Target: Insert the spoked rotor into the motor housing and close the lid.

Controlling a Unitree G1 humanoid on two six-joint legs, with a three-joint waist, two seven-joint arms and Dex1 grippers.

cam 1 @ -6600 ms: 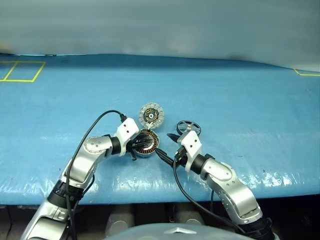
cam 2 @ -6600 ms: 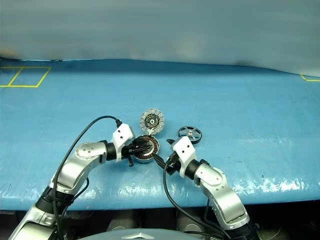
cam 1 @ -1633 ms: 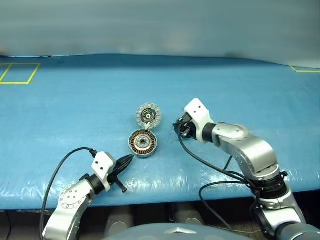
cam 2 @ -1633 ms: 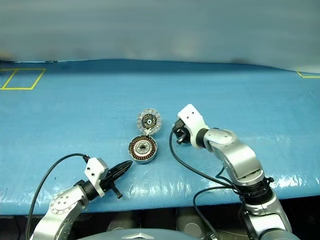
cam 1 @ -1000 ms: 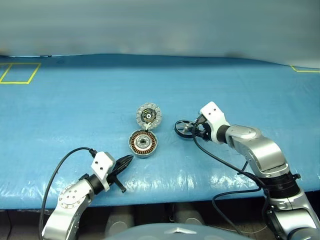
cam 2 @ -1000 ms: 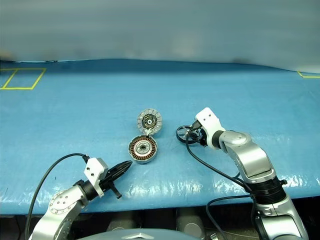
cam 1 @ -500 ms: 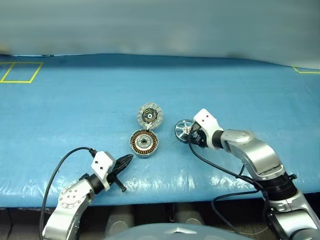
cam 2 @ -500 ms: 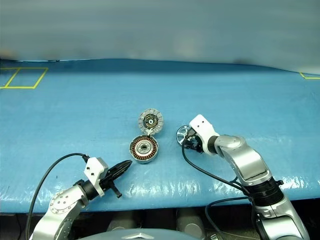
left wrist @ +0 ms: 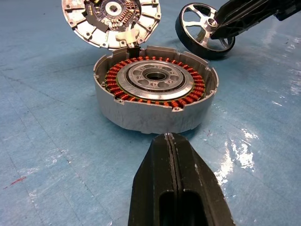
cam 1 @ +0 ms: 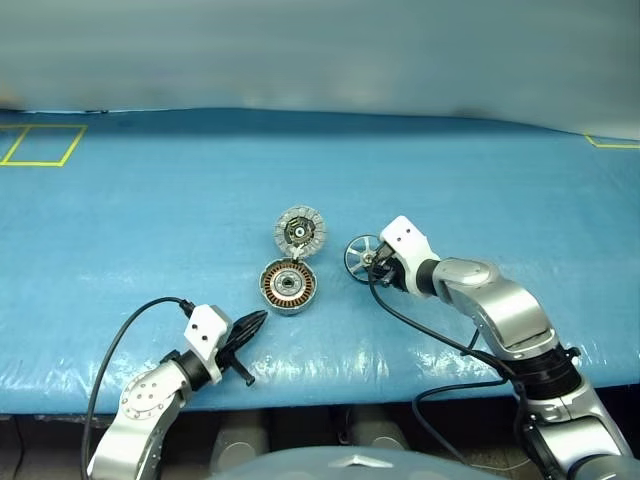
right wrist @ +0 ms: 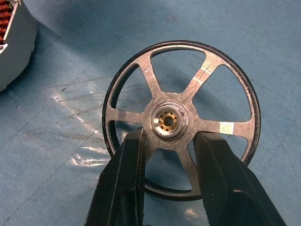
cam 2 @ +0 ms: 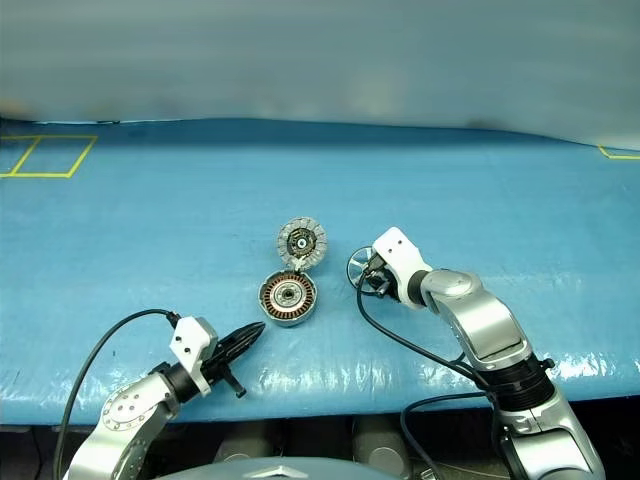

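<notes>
The motor housing [cam 1: 288, 287] lies open on the blue table, with copper windings around its silver hub. Its lid [cam 1: 300, 231] is hinged back at a tilt on the far side, with the pale segmented face up. Just right of them the spoked rotor [cam 1: 361, 258] is tipped up on its rim. My right gripper [right wrist: 169, 140] is shut on the rotor's hub, one finger on each side. In the left wrist view the rotor [left wrist: 197, 28] stands on edge beyond the housing [left wrist: 150, 120]. My left gripper [left wrist: 170, 140] is shut and empty, a short way in front of the housing.
The blue cover [cam 1: 150, 220] spreads wide on all sides of the parts. Yellow tape squares [cam 1: 40, 145] mark the far left corner, and another is at the far right [cam 1: 610, 142]. The table's front edge [cam 1: 320, 390] runs close behind my left gripper. Black cables trail from both wrists.
The right gripper has closed on the rotor's hub and moved right and farther away. The rotor, flat on the table earlier, now stands tipped on its rim. The left arm drew back from the housing.
</notes>
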